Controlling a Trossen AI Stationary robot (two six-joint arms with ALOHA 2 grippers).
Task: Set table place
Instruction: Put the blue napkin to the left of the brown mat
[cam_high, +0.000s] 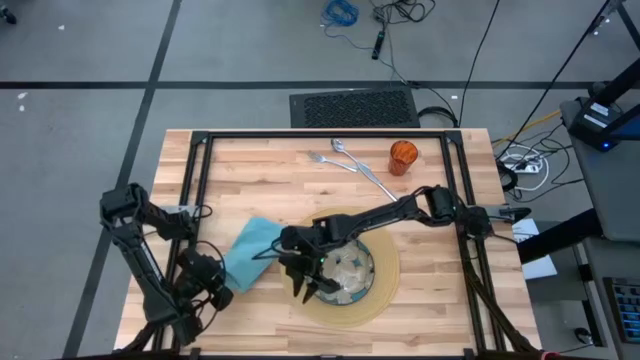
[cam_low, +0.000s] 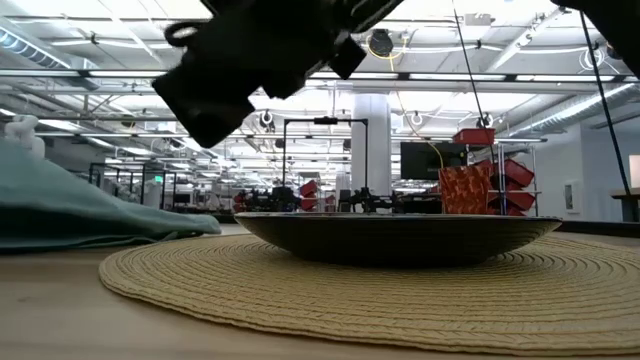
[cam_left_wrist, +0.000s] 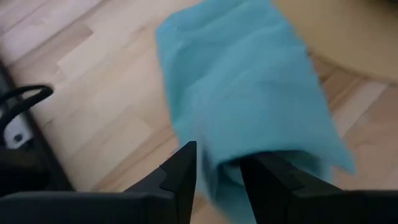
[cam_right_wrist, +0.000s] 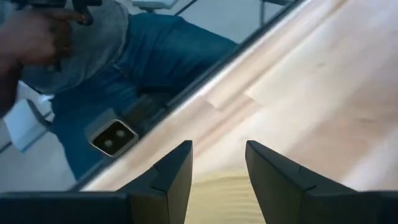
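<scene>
Place-setting pieces lay spread over your table (cam_high: 260, 165) of light planks. You had the round tan mat (cam_high: 385, 290) near the front edge with the patterned glass plate (cam_high: 356, 268) on it. The teal napkin (cam_high: 250, 252) lay folded just left of the mat, its edge touching the rim. At the back, the fork (cam_high: 330, 160), the spoon (cam_high: 345, 150) and what may have been the knife lay together, and the small orange cup (cam_high: 403, 157) stood just to their right.

Your left gripper (cam_left_wrist: 217, 171) sat low at the napkin's near corner; its fingers (cam_left_wrist: 183, 165) were a little apart with teal cloth between them, though you could not tell whether they gripped it. Your right gripper (cam_right_wrist: 219, 155) hung over the plate's left side, fingers partly open and holding nothing. Beyond the table edge, its wrist view showed a person in jeans (cam_right_wrist: 149, 56).
</scene>
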